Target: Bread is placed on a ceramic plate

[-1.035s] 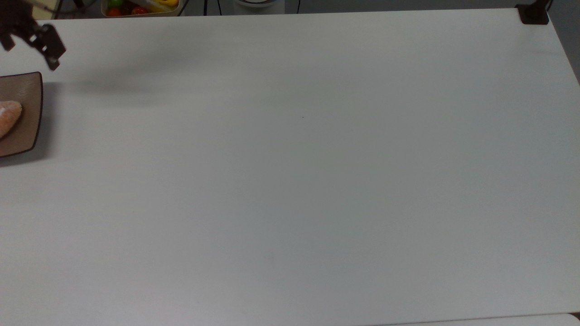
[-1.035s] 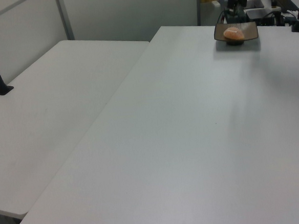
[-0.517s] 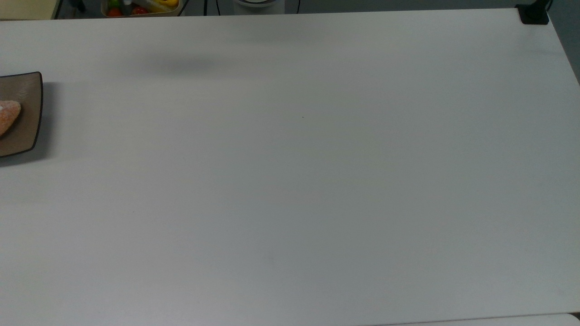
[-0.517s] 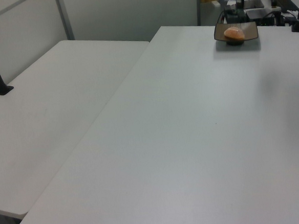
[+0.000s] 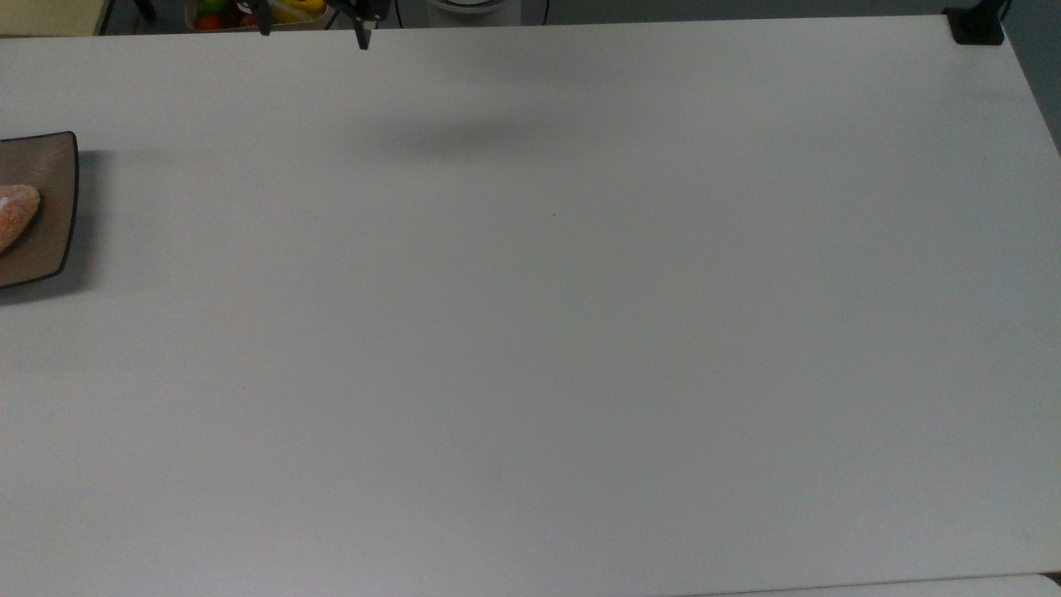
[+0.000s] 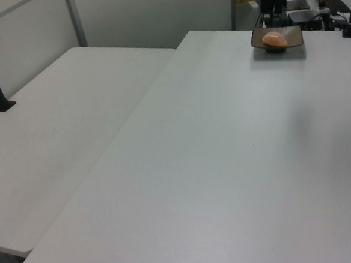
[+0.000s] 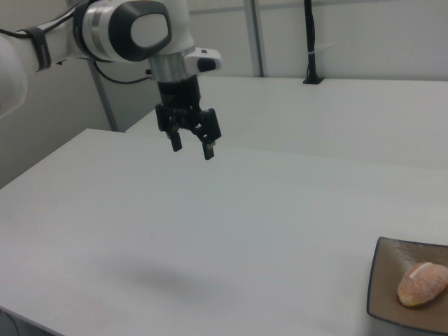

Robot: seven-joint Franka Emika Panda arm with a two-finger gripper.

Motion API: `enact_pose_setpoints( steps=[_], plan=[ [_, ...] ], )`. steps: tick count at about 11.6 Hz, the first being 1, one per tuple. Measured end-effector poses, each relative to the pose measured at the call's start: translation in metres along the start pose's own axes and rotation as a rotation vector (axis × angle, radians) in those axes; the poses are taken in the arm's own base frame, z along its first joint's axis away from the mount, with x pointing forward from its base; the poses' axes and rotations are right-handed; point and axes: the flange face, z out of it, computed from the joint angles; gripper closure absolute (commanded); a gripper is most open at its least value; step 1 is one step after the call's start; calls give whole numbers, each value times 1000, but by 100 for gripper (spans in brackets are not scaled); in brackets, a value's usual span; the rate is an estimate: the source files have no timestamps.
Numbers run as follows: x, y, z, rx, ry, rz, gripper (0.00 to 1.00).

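Bench (image 7: 231, 231): a wide white surface taking up most of every view; a second white surface (image 6: 54, 116) is adjoining it at the left view's left.

Ceramic plate (image 7: 392, 294): brown-taupe, squarish, dark-rimmed. It is sitting on the bench at the lower right of the right view, at the far left edge of the top view (image 5: 50, 207) where the frame is cutting it off, and at the upper right of the left view (image 6: 277, 40).

Bread (image 7: 421, 284): 1 small orange bun with a pale speckled edge, lying inside the plate. In the top view (image 5: 15, 217) it is showing partly at the left edge; in the left view (image 6: 274, 38) it is sitting near the plate's middle.

End effector (image 7: 191, 143): black, 2 fingers, hanging from the white arm (image 7: 126, 31) in the upper left of the right view. The fingers are standing apart with nothing between them, and they are pointing downward above the bench, well apart from the plate and bread. In the top view (image 5: 313, 25) its 2 dark tips are showing at the upper edge, left of centre.

Shadow (image 7: 164, 280): a soft dark patch lying on the bench in the lower left of the right view.

Container of coloured items (image 5: 249, 12): sitting beyond the bench at the upper left edge of the top view; contents cannot be told.
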Motion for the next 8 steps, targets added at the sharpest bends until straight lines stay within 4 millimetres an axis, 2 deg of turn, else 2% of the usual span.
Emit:
enact_pose_setpoints(
  steps=[3,5,8],
  plan=[
    [4,-42,-2,2,43,-18,0],
    [4,-64,4,1,52,-37,0],
    [2,-74,6,-1,49,-55,0]
  ],
)
